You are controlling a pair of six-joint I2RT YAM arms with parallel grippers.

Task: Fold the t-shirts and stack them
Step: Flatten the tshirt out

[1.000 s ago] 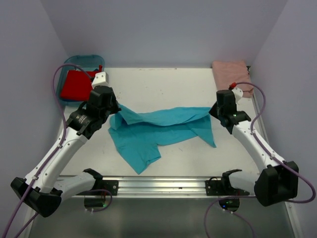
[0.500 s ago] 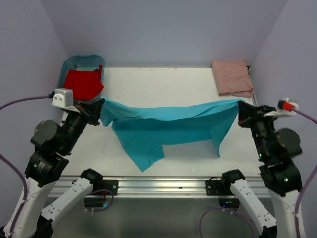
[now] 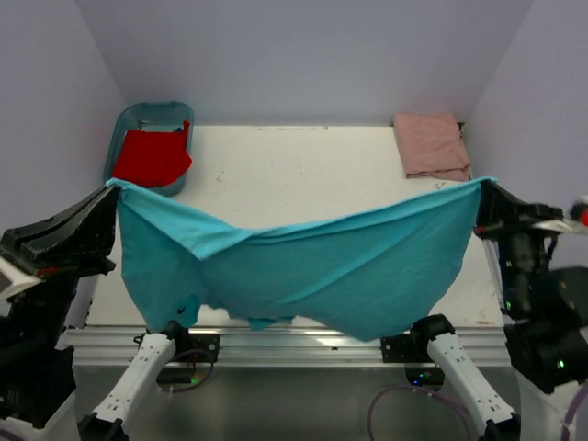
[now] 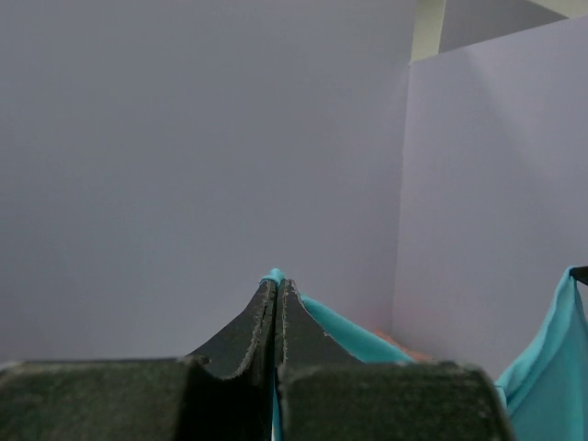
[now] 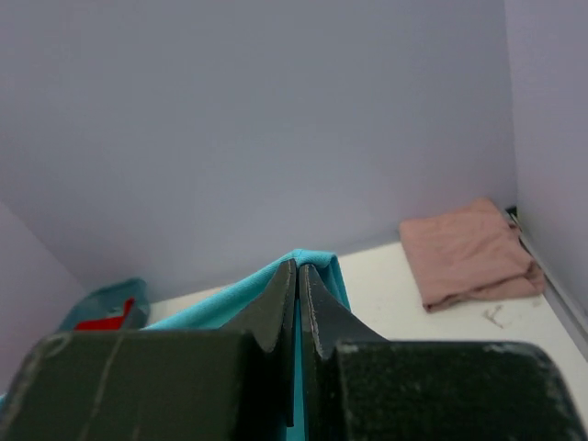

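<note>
We are holding the turquoise shirt [image 3: 312, 271] stretched above the surface [image 3: 303, 175], both jaws clamped on its corners. Only the pink shirt [image 3: 432, 145] is lying folded; the red shirt [image 3: 152, 158] is waiting in the tub [image 3: 147, 108].

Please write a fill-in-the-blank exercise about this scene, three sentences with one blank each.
1. The left pincer and the right pincer are both ____ on the turquoise t-shirt.
2. The folded pink t-shirt lies at the far ____ corner of the table.
3. The red t-shirt lies in the blue tub, at the far ____ corner.
Missing words: shut, right, left.
</note>
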